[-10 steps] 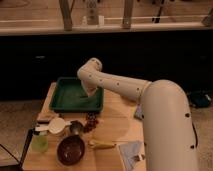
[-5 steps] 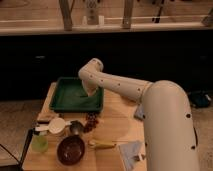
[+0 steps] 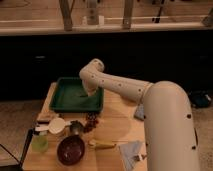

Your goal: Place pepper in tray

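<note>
The green tray (image 3: 66, 96) lies at the back left of the wooden table. My white arm reaches from the right over the tray, and my gripper (image 3: 89, 92) hangs low over the tray's right half, well clear of its floor. The pepper does not show anywhere in view; if it is at the gripper, the wrist hides it.
In front of the tray lie a dark grape bunch (image 3: 91, 120), a small metal cup (image 3: 76, 128), a white cup (image 3: 56, 125), a green cup (image 3: 40, 144), a dark-red bowl (image 3: 70, 149), a yellow banana-like item (image 3: 102, 145) and a bluish packet (image 3: 131, 152). A dark counter front stands behind the table.
</note>
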`<state>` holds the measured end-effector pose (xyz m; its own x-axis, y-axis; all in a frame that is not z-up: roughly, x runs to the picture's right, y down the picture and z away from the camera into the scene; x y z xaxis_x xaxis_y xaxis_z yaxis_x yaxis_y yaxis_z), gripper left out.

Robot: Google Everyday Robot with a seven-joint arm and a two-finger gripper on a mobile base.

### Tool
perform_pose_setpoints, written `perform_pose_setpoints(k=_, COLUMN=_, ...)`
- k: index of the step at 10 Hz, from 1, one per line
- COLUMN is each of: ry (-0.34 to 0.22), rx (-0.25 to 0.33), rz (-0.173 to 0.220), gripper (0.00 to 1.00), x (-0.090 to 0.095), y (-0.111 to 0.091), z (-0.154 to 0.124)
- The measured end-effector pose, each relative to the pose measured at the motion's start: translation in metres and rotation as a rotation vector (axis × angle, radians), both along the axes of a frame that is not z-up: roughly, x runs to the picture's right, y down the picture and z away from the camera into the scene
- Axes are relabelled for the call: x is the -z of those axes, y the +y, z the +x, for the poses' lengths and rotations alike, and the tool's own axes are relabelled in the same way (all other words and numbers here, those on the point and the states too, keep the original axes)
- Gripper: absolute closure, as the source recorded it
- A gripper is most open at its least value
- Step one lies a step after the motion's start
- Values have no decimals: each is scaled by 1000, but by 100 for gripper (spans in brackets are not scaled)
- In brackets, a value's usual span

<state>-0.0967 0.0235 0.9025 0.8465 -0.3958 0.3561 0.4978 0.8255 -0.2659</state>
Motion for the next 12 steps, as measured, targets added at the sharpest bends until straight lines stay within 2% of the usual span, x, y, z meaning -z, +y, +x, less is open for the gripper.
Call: perform_pose_setpoints(k=12, ry=-24, rx=-38, rz=4, gripper=98, x=-8, y=3, z=3)
